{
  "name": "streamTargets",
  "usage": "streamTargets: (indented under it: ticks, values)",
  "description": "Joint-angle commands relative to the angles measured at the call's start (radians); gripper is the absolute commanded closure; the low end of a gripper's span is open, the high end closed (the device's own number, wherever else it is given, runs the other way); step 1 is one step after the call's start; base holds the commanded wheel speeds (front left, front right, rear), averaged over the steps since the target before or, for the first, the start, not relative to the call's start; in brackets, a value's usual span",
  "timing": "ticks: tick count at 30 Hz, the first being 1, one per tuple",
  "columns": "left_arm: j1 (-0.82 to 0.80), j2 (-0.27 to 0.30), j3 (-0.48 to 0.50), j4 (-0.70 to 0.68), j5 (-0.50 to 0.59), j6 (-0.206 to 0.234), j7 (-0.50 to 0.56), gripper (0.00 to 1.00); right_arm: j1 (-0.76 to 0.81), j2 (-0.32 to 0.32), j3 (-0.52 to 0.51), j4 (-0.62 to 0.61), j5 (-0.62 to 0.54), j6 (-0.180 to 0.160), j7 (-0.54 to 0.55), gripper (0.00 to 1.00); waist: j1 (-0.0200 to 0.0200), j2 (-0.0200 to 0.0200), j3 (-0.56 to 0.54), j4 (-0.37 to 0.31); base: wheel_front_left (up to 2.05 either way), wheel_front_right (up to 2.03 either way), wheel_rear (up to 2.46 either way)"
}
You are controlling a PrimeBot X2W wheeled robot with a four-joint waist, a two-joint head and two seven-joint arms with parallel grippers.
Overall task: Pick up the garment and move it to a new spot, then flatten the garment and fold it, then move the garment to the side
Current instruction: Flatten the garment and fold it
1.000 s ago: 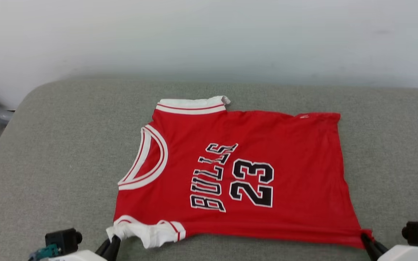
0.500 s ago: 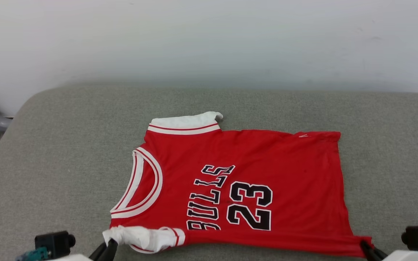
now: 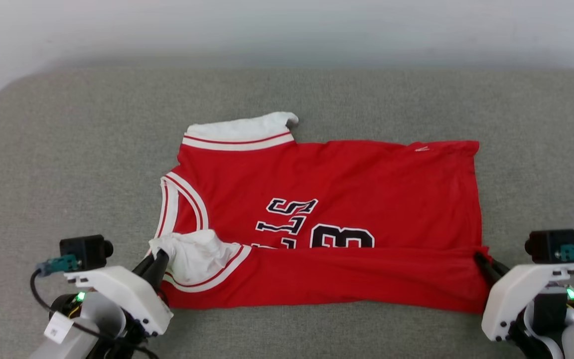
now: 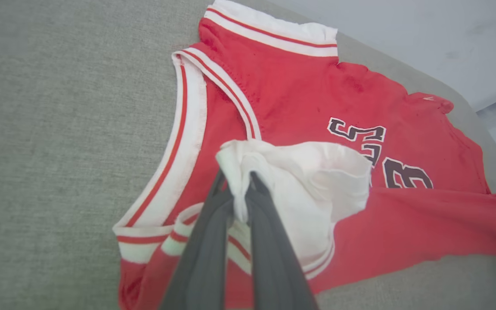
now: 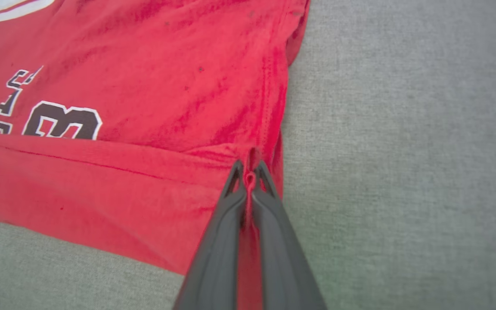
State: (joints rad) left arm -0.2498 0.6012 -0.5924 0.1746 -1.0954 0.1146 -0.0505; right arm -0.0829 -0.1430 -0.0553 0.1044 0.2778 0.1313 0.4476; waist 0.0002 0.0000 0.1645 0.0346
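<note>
Near edge of garment [image 3: 347, 174] now carried up over the lettering, "23" half covered; fold begun. L gripper [image 3: 160, 257] clamped on white armhole corner, R gripper [image 3: 481, 259] pinching hem corner. Both ends held, prob. to keep the crease straight. Garment lies mid grey cushion [image 3: 68, 149].

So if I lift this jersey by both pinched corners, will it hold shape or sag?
Likely sags: the garment folds limply between the left gripper and right gripper. Probably light, since fingertip pinches hold it. The grey fabric surface may grab it.

left gripper [image 3: 160, 256] and right gripper [image 3: 479, 258] both clamped shut, wide apart.
</note>
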Motion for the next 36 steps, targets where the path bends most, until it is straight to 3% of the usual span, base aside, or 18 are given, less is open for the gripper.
streamTargets:
  ticks: [1,5,6,7,8,9,10,11,17,22,31,36]
  values:
    - [-0.027,-0.013,-0.003,0.02,-0.001,-0.013,0.005,1.0,-0.029,-0.003,0.006,0.017,0.005,-0.001,-0.011,1.0,-0.0002,0.0,0.036,-0.003,0.0,0.0,0.0]
    - [-0.075,-0.041,-0.026,0.094,-0.004,-0.051,0.031,1.0,-0.078,-0.015,0.037,0.087,-0.001,-0.001,-0.036,0.98,-0.0002,0.0,0.065,-0.003,0.0,0.0,0.0]
    - [-0.085,-0.046,-0.033,0.109,-0.003,-0.059,0.039,1.0,-0.083,-0.017,0.043,0.103,-0.001,-0.001,-0.043,0.82,-0.0002,0.0,0.069,-0.002,0.0,0.0,0.0]
    - [-0.092,-0.05,-0.038,0.125,-0.005,-0.07,0.049,1.0,-0.091,-0.017,0.051,0.12,0.005,-0.001,-0.05,0.6,-0.0002,0.0,0.073,-0.001,0.0,0.0,0.0]
    - [-0.097,-0.056,-0.04,0.138,-0.009,-0.077,0.054,0.86,-0.094,-0.02,0.059,0.137,0.006,-0.001,-0.05,0.28,-0.0002,0.0,0.075,-0.001,0.0,0.0,0.0]
    - [-0.104,-0.059,-0.041,0.149,-0.009,-0.083,0.054,0.65,-0.097,-0.025,0.067,0.15,0.004,-0.001,-0.061,0.0,-0.0002,0.0,0.077,-0.001,0.0,0.0,0.0]
    - [-0.109,-0.062,-0.041,0.16,-0.008,-0.087,0.051,0.44,-0.1,-0.024,0.074,0.158,0.009,-0.001,-0.073,0.0,-0.0002,0.0,0.079,0.0,0.0,0.0,0.0]
    - [-0.112,-0.066,-0.039,0.17,-0.011,-0.088,0.047,0.02,-0.101,-0.027,0.083,0.163,0.014,-0.001,-0.092,0.0,-0.0002,0.0,0.079,0.001,0.0,0.0,0.0]
    - [-0.123,-0.059,-0.024,0.191,0.0,-0.089,0.009,0.0,-0.097,-0.033,0.085,0.139,0.028,-0.001,-0.334,0.0,-0.0002,0.0,0.051,0.012,0.0,0.0,0.0]
    - [-0.094,-0.013,-0.018,0.165,-0.004,-0.063,0.04,0.0,-0.065,-0.015,0.072,0.123,0.005,-0.001,-0.446,0.0,-0.0002,0.0,0.002,0.004,0.0,0.0,0.0]
    - [-0.055,0.148,-0.032,0.009,-0.089,-0.011,0.314,0.0,0.005,0.03,0.046,0.012,-0.034,-0.001,-0.455,0.0,-0.0002,0.0,-0.043,-0.026,0.0,0.0,0.0]
    - [-0.033,0.207,-0.031,-0.042,-0.154,0.038,0.443,0.0,0.03,0.051,0.049,-0.046,-0.038,-0.001,-0.433,0.0,-0.0002,0.0,-0.029,-0.057,0.0,0.0,0.0]
